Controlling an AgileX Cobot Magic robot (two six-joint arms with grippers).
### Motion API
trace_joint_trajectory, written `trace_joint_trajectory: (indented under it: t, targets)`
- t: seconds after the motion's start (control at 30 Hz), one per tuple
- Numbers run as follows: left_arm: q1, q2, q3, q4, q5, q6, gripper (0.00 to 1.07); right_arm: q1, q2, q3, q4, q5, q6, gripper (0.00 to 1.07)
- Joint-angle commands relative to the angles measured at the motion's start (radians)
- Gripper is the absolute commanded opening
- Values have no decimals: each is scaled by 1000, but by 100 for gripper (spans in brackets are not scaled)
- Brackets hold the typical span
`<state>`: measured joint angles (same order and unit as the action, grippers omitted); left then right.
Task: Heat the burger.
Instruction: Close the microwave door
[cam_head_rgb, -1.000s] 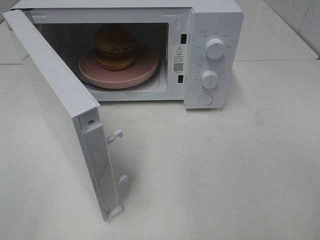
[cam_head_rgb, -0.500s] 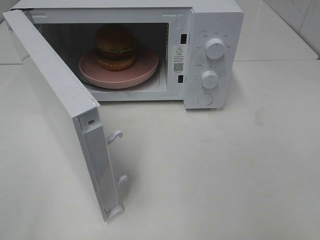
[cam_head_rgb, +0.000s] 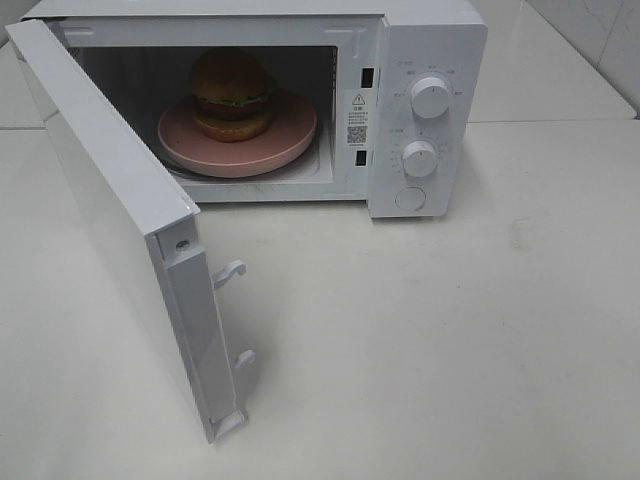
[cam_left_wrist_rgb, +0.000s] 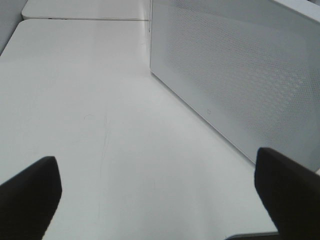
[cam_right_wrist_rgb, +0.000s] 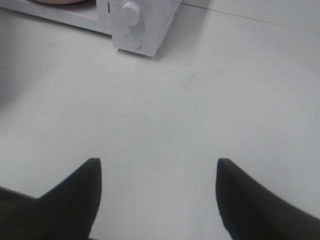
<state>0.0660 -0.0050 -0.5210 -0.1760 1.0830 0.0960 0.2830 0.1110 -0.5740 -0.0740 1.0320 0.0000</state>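
The burger (cam_head_rgb: 232, 93), with a golden-brown bun and green lettuce, sits on a round pink plate (cam_head_rgb: 290, 135) inside the white microwave (cam_head_rgb: 430, 40). The microwave door (cam_head_rgb: 120, 210) stands wide open toward the front left. No gripper shows in the exterior high view. My left gripper (cam_left_wrist_rgb: 157, 187) is open and empty over the table, next to the perforated outer face of the door (cam_left_wrist_rgb: 240, 75). My right gripper (cam_right_wrist_rgb: 157, 167) is open and empty above the table, well in front of the microwave's control panel (cam_right_wrist_rgb: 131, 25).
Two white dials (cam_head_rgb: 430, 98) (cam_head_rgb: 419, 158) and a round button (cam_head_rgb: 410, 198) are on the microwave's right panel. Two latch hooks (cam_head_rgb: 232, 271) stick out of the door's edge. The white table (cam_head_rgb: 450, 340) spreads in front and to the right.
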Motion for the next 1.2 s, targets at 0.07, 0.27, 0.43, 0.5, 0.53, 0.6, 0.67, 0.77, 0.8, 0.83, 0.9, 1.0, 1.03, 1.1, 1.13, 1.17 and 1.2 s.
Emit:
trace_joint_trajectory:
  t: [0.07, 0.27, 0.43, 0.5, 0.53, 0.6, 0.67, 0.77, 0.8, 0.83, 0.9, 1.0, 1.03, 1.1, 1.13, 1.17, 1.2]
  targets:
    - [-5, -16, 2, -5, -12, 1, 99, -97, -68, 2, 4, -21, 16, 65]
    - [-5, -16, 2, -5, -12, 1, 99, -154, -140, 70, 12, -48, 25, 65]
    - [-5, -16, 2, -5, -12, 1, 99, -165, -144, 77, 30, -38, 22, 65]
    - [-5, -16, 2, -5, -12, 1, 99, -165, -144, 77, 30, -38, 23, 65]
    - [-5, -16, 2, -5, -12, 1, 99, -165, -144, 77, 30, -38, 23, 65]
    - [-5, -16, 2, -5, -12, 1, 99, -165, -144, 77, 30, -38, 23, 64]
    - [-5, -16, 2, -5, -12, 1, 99, -165, -144, 77, 30, -38, 24, 64]
    - [-5, -16, 2, -5, -12, 1, 99, -165, -144, 77, 30, -38, 25, 65]
    - [-5, -16, 2, -5, -12, 1, 99, -165, -144, 77, 30, -38, 25, 65]
    - [-5, -16, 2, -5, -12, 1, 99, -165, -144, 77, 30, -38, 25, 65]
    - [-5, -16, 2, -5, -12, 1, 99, -165, -144, 77, 30, -38, 25, 65]
    - [-5, -16, 2, -5, -12, 1, 99, -165, -144, 77, 30, -38, 25, 65]
    - [-5, -16, 2, -5, -12, 1, 99, -165, -144, 77, 30, -38, 25, 65]
    - [-5, -16, 2, -5, -12, 1, 99, -165, -144, 77, 30, -38, 25, 65]
    - [-5, -16, 2, -5, -12, 1, 99, -165, -144, 77, 30, -38, 25, 65]
    - [-5, -16, 2, -5, -12, 1, 99, -165, -144, 77, 30, -38, 25, 65]
    - [-5, -16, 2, -5, -12, 1, 99, -165, -144, 77, 30, -38, 25, 65]
